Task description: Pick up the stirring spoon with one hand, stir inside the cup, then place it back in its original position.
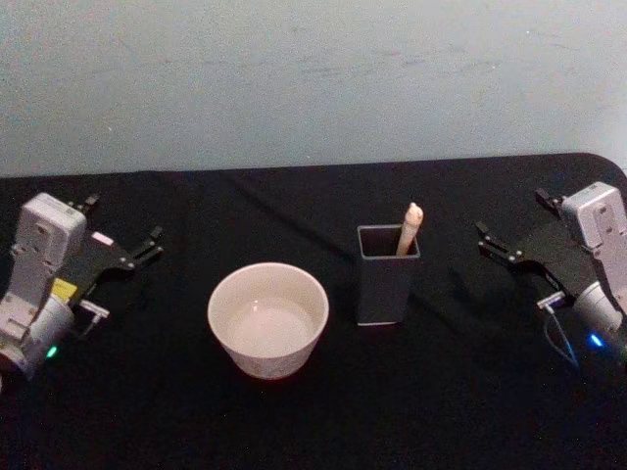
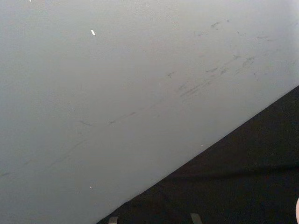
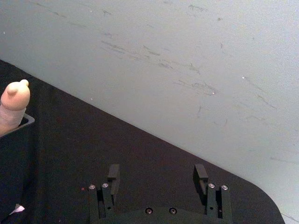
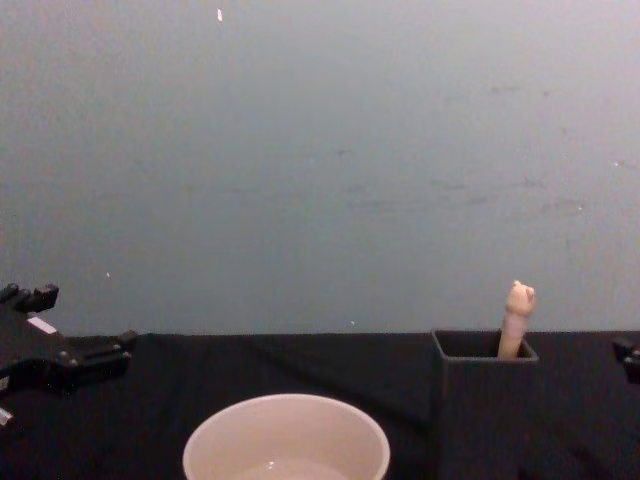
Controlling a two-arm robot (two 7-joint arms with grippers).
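**Spoon in its holder, both tools open and clear**

You have the stirring spoon (image 1: 410,227) standing in the dark grey square holder (image 1: 388,274). It leans toward the holder's far right corner. Only the beige handle and its small bear head rise above the rim; the metal bowl is hidden inside. From the chest view the handle (image 4: 517,318) pokes up just past the holder's (image 4: 485,400) top edge. In the right wrist view the bear head (image 3: 14,100) shows large beside the holder's rim (image 3: 25,121).

The cream-white cup (image 1: 267,318) sits on the black worktop (image 1: 313,421) just to the left of the holder, near it but not touching, and a little closer to you. Its rim (image 4: 285,440) shows low in the chest view.

Your left tool (image 1: 124,220) rests at the left edge of the worktop, well apart from the cup, with its fingers spread and nothing between them. The chest view shows the same wide gap (image 4: 80,320).

Your right tool (image 1: 511,212) is at the right edge, well apart from the holder. Its fingers are also spread and empty, as the right wrist view makes plain (image 3: 157,175).

A pale scuffed wall (image 1: 313,78) stands behind the worktop.
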